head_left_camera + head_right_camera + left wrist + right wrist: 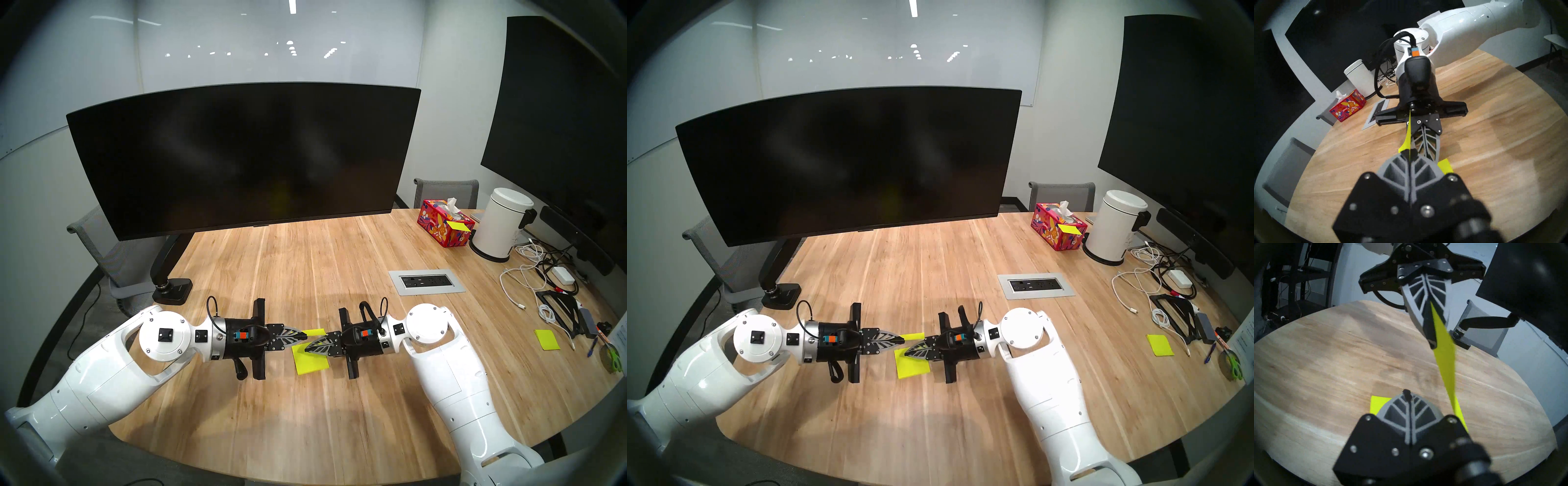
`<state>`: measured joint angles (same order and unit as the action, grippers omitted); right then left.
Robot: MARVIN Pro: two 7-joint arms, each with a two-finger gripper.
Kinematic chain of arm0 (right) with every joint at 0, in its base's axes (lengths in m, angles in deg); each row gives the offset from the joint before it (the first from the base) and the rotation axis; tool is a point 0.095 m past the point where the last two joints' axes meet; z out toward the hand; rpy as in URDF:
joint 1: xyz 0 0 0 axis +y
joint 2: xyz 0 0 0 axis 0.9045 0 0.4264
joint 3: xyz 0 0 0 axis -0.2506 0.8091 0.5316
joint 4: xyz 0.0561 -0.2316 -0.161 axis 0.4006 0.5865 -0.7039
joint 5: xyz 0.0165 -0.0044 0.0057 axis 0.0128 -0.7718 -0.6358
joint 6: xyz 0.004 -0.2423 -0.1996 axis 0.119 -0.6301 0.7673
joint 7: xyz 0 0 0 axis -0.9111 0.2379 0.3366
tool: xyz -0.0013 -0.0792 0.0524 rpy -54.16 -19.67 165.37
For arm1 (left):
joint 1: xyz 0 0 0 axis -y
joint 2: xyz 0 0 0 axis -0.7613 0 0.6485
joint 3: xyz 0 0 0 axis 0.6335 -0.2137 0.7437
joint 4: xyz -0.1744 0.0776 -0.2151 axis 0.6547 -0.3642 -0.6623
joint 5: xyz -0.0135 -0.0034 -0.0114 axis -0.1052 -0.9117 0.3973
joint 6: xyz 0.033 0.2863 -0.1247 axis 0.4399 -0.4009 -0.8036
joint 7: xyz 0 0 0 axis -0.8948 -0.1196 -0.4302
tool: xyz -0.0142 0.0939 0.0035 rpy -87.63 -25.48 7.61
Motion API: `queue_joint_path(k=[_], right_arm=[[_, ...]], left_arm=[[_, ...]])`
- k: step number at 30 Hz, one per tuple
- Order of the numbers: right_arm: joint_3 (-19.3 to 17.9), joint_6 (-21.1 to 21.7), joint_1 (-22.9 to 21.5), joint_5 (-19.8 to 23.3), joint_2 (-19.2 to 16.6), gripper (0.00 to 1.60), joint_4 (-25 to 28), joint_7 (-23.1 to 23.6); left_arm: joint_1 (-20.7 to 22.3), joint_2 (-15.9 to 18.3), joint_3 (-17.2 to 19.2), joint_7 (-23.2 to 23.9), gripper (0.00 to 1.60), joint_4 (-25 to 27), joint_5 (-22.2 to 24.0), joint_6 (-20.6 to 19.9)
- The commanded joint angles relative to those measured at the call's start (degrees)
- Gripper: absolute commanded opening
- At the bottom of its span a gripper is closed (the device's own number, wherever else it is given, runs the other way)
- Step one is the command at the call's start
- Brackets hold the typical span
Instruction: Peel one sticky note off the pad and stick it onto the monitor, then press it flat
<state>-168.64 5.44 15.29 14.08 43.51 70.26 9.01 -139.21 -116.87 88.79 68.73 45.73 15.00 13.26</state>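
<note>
We see our left claw [304, 336] pinched together on one edge of a thin neon yellow-green sticky note [314, 332], which it holds lifted above the wooden desk [339, 258]. In the right wrist view the sheet [1445, 351] runs taut from those fingertips down beside our right claw's fingers. The small square neon yellow-green pad [310, 362] lies flat on the desk between our two arms. Our right claw [307, 349] has its fingers together with nothing between them, and its tip hovers above the pad. The wide curved black monitor [244, 159] on its black jointed arm stands well behind, dark, with a faint yellow glint low on the glass. A second loose neon yellow-green note [547, 339] lies far to our right near the tangled white cables [524, 288].
</note>
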Motion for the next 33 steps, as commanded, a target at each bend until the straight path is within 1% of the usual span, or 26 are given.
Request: queue_joint_path(k=[1,3,4,5,8,9,13,14,16,17,18,19,22,26,30,31,33], right_arm=[[-1.37,0.19,-1.15,2.09,0.67,0.00,1.02,-0.09],[-1.74,0.31,-1.33,2.36,0.86,0.00,0.89,0.01],[-2.14,0.47,-1.38,2.85,1.15,0.00,0.60,-0.07],[-2.41,0.70,-1.47,3.08,1.33,0.00,0.42,-0.11],[-3.63,1.63,-1.93,4.63,2.06,0.00,-0.22,-0.07],[-3.95,1.81,-2.07,4.96,2.21,0.00,-0.29,-0.11],[-5.40,2.96,-2.62,7.05,2.93,0.00,-0.49,0.08],[-5.64,2.90,-2.65,7.15,3.00,0.00,-0.42,-0.10],[-5.99,3.13,-2.86,7.61,3.11,0.00,-0.57,-0.05],[-6.14,3.23,-2.96,7.78,3.14,0.00,-0.64,0.02],[-6.27,3.27,-3.05,7.87,3.16,0.00,-0.68,0.03],[-6.38,3.31,-3.11,7.95,3.16,0.00,-0.72,0.07],[-6.73,3.42,-3.27,8.18,3.17,0.00,-0.88,0.18],[-7.09,3.49,-3.49,8.53,3.17,0.00,-1.01,0.38],[-7.34,3.56,-3.70,8.60,3.17,0.00,-1.06,0.42],[-7.39,3.56,-3.75,8.62,3.20,0.00,-1.08,0.48],[-7.44,3.50,-3.86,8.73,3.23,0.00,-1.16,0.68]], left_arm=[[-3.77,4.16,3.09,-6.59,0.00,4.33,-8.31,4.09],[-5.11,4.54,3.91,-8.40,0.00,5.18,-11.21,5.34],[-5.56,5.07,3.84,-10.01,0.00,5.73,-13.56,5.87],[-6.09,5.03,4.25,-10.22,0.00,6.00,-14.98,6.41],[-8.07,5.22,5.40,-13.75,0.00,6.72,-19.18,7.83],[-8.40,5.03,5.85,-13.73,0.00,6.86,-20.16,8.27],[-10.73,5.34,7.07,-17.99,0.00,7.81,-25.96,10.25],[-11.37,5.31,7.34,-19.73,0.00,7.97,-28.02,10.87],[-12.35,4.61,8.35,-20.44,0.00,8.05,-30.44,11.71],[-13.14,4.21,8.88,-22.12,0.00,8.05,-32.05,12.12],[-13.39,4.09,9.25,-22.85,0.00,8.13,-33.96,12.57],[-13.76,3.71,9.73,-23.26,0.00,8.05,-34.94,12.89],[-15.41,1.99,11.79,-26.53,0.00,8.00,-38.27,14.04],[-17.12,0.69,14.36,-30.13,0.00,8.10,-43.24,15.34],[-17.03,-0.49,15.61,-33.56,0.00,7.26,-48.66,16.57],[-17.17,-0.71,15.86,-34.91,0.00,6.84,-50.79,16.61],[-17.83,-2.47,16.89,-36.55,0.00,6.31,-52.19,16.77]])
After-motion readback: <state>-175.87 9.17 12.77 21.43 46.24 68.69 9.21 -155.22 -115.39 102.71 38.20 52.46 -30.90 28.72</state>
